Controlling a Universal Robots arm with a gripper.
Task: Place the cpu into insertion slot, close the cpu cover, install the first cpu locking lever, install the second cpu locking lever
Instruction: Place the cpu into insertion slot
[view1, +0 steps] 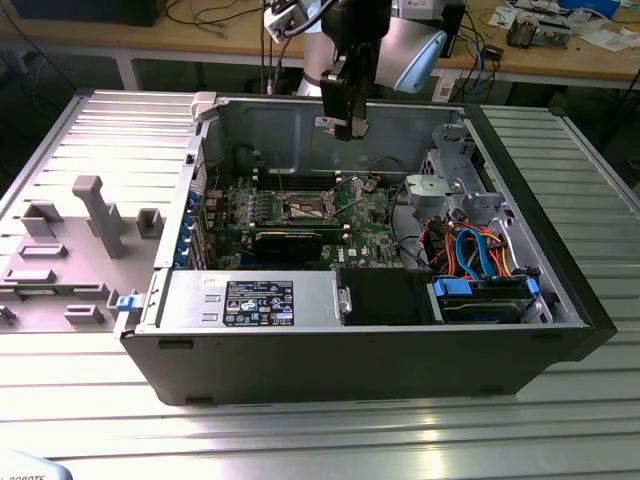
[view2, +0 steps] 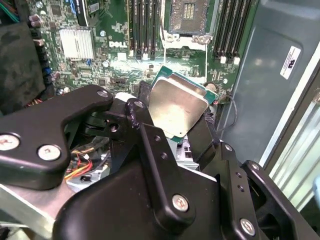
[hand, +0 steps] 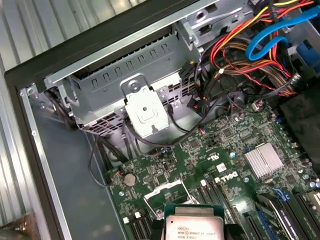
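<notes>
The end effector (view1: 346, 128) hangs over the open case (view1: 350, 360), its black fingers (view2: 136, 111) closed on opposite edges of the cpu (view2: 177, 106). The chip sits between the fingertips with its plain silver top facing the second wrist camera and a green rim showing around it. It is tilted relative to the board, and in the first wrist view its printed face (hand: 195, 229) lies just in front of the end effector. The cpu is clear of everything below it.

The motherboard (view2: 115, 65) lies under the end effector on the floor of the case. The socket (view2: 189, 14) is beyond the fingertips and well apart from the held chip, with its field of contacts bare. In the exterior view the socket (view1: 305, 207) sits below the end effector and a little toward that view's left. Memory slots (view2: 145, 30) run along both sides of the socket, and a ribbed heatsink (view2: 75, 42) stands farther off on the board. A bundle of coloured cables (hand: 260, 45) lies to one side, beyond the board. The case rests on a ribbed metal surface (view1: 400, 430).
</notes>
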